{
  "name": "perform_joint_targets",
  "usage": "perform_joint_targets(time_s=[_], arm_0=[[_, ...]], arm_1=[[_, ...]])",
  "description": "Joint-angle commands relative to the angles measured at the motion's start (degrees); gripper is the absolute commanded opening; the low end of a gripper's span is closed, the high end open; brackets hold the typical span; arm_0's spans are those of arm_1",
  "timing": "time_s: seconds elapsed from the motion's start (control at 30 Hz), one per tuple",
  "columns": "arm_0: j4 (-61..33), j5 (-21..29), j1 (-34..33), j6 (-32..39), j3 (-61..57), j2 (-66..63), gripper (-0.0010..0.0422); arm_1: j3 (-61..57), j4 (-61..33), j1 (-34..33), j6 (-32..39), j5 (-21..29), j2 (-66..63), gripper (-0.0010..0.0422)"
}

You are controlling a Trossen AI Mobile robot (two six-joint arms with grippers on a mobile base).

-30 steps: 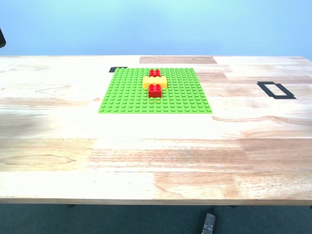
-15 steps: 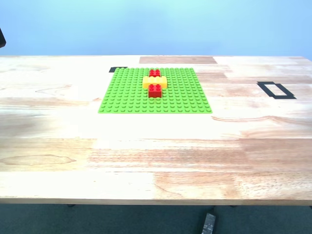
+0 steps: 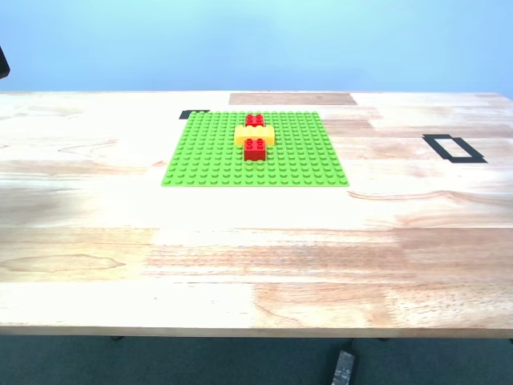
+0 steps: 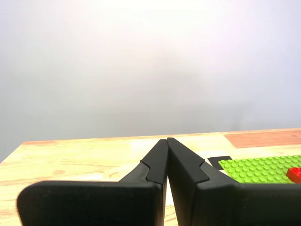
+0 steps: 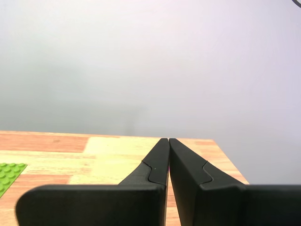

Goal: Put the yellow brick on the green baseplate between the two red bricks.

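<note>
Both sets of fingers are pressed together w/ nothing between them: your first gripper [image 4: 167,139] looks out over the counter [image 4: 84,160] toward a corner of the baseplate [image 4: 254,167], and your second gripper [image 5: 168,139] sits above bare counter w/ just a sliver of green plate at the frame edge. Just a dark bit of one gripper shows in the exterior view, at the left edge. There you see the yellow brick [image 3: 254,134] seated on the baseplate between the two red bricks [image 3: 255,148], touching each, approx. at the plate's far middle. Black tape outline [image 3: 454,148] lies well apart on the exterior view's right.
</note>
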Motion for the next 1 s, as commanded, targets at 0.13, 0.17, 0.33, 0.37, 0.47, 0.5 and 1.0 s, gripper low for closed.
perform_joint_targets(time_s=[0.13,0.17,0.33,0.37,0.47,0.5,1.0], arm_0=[[-0.02,-0.02,0.02,0.02,-0.02,0.44,0.0000],[-0.02,-0.02,0.02,0.04,-0.02,0.61,0.0000],[-0.02,-0.02,0.02,0.02,-0.02,1.53,0.0000],[-0.02,0.00,0.02,0.02,-0.02,1.68,0.0000],[-0.02,-0.02,0.02,0.02,-0.02,1.99,0.0000],[-0.02,0.00,0.02,0.02,-0.02,2.01,0.0000],[0.00,-0.02,0.02,0.02,-0.02,1.99,0.0000]], arm_1=[[0.07,0.00,0.02,0.00,0.04,0.00,0.0000],[0.07,0.00,0.02,0.02,0.04,0.00,0.0000],[0.07,-0.02,0.02,0.00,0.04,0.00,0.0000],[0.07,0.00,0.02,0.02,0.04,0.00,0.0000],[0.07,0.00,0.02,0.02,0.04,0.00,0.0000],[0.07,0.00,0.02,0.00,0.04,0.02,0.0000],[0.07,0.00,0.02,0.02,0.04,0.04,0.0000]])
